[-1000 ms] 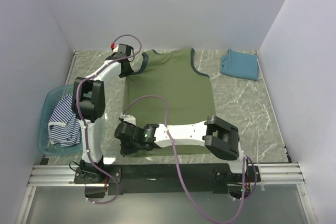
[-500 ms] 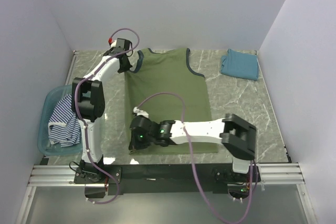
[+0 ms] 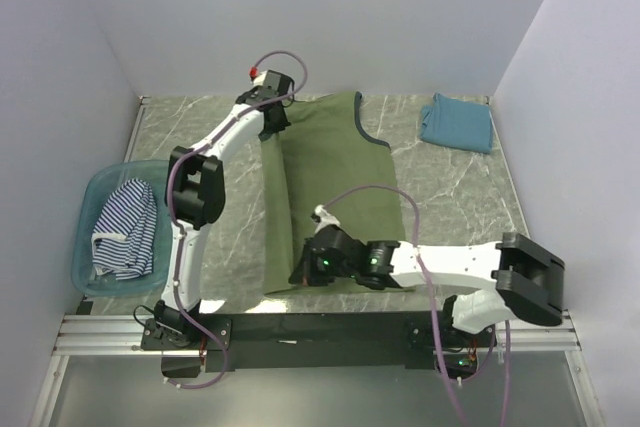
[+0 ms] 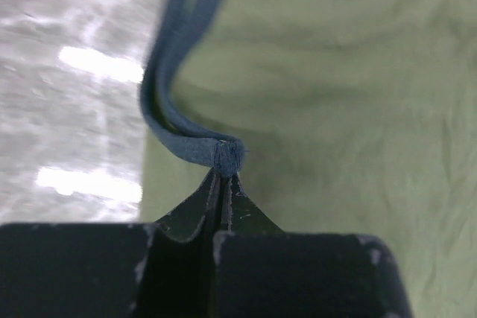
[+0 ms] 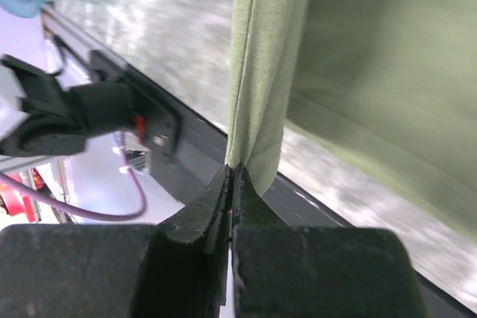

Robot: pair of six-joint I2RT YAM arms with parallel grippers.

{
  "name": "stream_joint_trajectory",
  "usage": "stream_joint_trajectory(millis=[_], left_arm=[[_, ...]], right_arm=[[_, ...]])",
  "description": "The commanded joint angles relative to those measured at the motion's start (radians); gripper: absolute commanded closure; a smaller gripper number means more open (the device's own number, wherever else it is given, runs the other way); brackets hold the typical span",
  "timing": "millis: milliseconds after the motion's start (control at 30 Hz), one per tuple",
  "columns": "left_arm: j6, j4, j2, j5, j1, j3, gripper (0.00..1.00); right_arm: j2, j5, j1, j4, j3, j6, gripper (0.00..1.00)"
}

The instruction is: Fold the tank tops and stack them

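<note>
The olive-green tank top (image 3: 345, 172) lies mid-table, its left side lifted and folding over to the right. My left gripper (image 3: 272, 112) is shut on its dark blue strap trim (image 4: 190, 143) at the far end. My right gripper (image 3: 305, 269) is shut on the near hem corner (image 5: 250, 150), which hangs raised above the table. A folded teal-blue tank top (image 3: 456, 123) rests at the far right. The navy-and-white striped tank top (image 3: 125, 232) lies crumpled in the tub at the left.
A translucent teal tub (image 3: 90, 209) stands at the table's left edge. White walls close in the back and both sides. A black rail (image 3: 300, 327) runs along the near edge, with purple cables looping over the arms.
Both grippers have carried the green top's left edge to the right, folding it over the rest of the top. The right arm has swung rightward with it.
</note>
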Motion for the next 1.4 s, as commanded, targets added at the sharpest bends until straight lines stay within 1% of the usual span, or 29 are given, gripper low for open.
stream_joint_trajectory(millis=[0, 133, 267, 567, 600, 633, 700, 733, 767, 867, 933, 967, 1033, 1100, 1167, 1200, 1233, 1267, 1300, 1333, 1367], left_arm=[[-0.037, 0.029, 0.029, -0.025, -0.030, 0.073, 1.00], [-0.043, 0.038, 0.062, -0.016, -0.066, 0.112, 1.00], [-0.048, 0.057, 0.090, -0.005, -0.090, 0.128, 1.00], [-0.034, 0.107, 0.107, 0.035, -0.112, 0.105, 0.99], [-0.036, 0.112, 0.110, 0.046, -0.112, 0.105, 0.98], [-0.033, 0.119, 0.113, 0.056, -0.113, 0.103, 0.92], [-0.025, 0.126, 0.116, 0.064, -0.116, 0.103, 0.83], [-0.022, 0.135, 0.110, 0.070, -0.118, 0.099, 0.71], [-0.008, 0.145, 0.104, 0.079, -0.120, 0.093, 0.64], [-0.004, 0.184, 0.066, 0.079, -0.123, 0.056, 0.44], [-0.005, 0.199, 0.026, 0.072, -0.123, 0.027, 0.41], [-0.016, 0.202, 0.010, 0.063, -0.123, 0.015, 0.39], [-0.029, 0.202, -0.046, 0.005, -0.121, -0.035, 0.40], [-0.066, 0.192, -0.083, -0.040, -0.115, -0.090, 0.45], [-0.100, 0.176, -0.123, -0.069, -0.109, -0.125, 0.50], [-0.106, 0.178, -0.131, -0.069, -0.103, -0.160, 0.52], [-0.112, 0.179, -0.142, -0.069, -0.100, -0.176, 0.55], [-0.117, 0.187, -0.143, -0.060, -0.092, -0.193, 0.61], [-0.114, 0.193, -0.143, -0.048, -0.090, -0.223, 0.67], [-0.111, 0.198, -0.136, -0.039, -0.086, -0.234, 0.74], [-0.111, 0.201, -0.129, -0.034, -0.083, -0.245, 0.76]], right_arm=[[-0.087, -0.001, -0.011, 0.029, -0.088, 0.043, 1.00], [-0.154, 0.010, -0.018, 0.066, -0.180, 0.066, 1.00], [-0.187, 0.032, -0.016, 0.090, -0.255, 0.094, 1.00], [-0.207, 0.050, -0.016, 0.109, -0.330, 0.131, 1.00], [-0.205, 0.053, -0.016, 0.106, -0.330, 0.131, 1.00], [-0.205, 0.059, -0.016, 0.098, -0.329, 0.131, 0.95], [-0.208, 0.065, -0.016, 0.091, -0.330, 0.134, 0.89], [-0.217, 0.077, -0.014, 0.086, -0.338, 0.137, 0.84], [-0.225, 0.087, -0.014, 0.074, -0.342, 0.143, 0.68], [-0.277, 0.143, -0.008, 0.008, -0.353, 0.163, 0.46], [-0.323, 0.183, 0.002, -0.040, -0.338, 0.166, 0.44], [-0.334, 0.226, 0.007, -0.098, -0.326, 0.166, 0.43], [-0.339, 0.265, 0.027, -0.150, -0.274, 0.162, 0.43], [-0.319, 0.308, 0.041, -0.210, -0.229, 0.143, 0.46], [-0.255, 0.329, 0.059, -0.245, -0.143, 0.105, 0.47], [-0.191, 0.344, 0.064, -0.256, -0.110, 0.087, 0.47], [-0.152, 0.352, 0.070, -0.268, -0.041, 0.068, 0.48], [-0.114, 0.358, 0.071, -0.290, -0.008, 0.036, 0.48], [-0.036, 0.360, 0.074, -0.293, 0.025, 0.014, 0.48], [0.005, 0.360, 0.071, -0.301, 0.083, -0.021, 0.48], [0.044, 0.364, 0.073, -0.314, 0.116, -0.033, 0.48]])
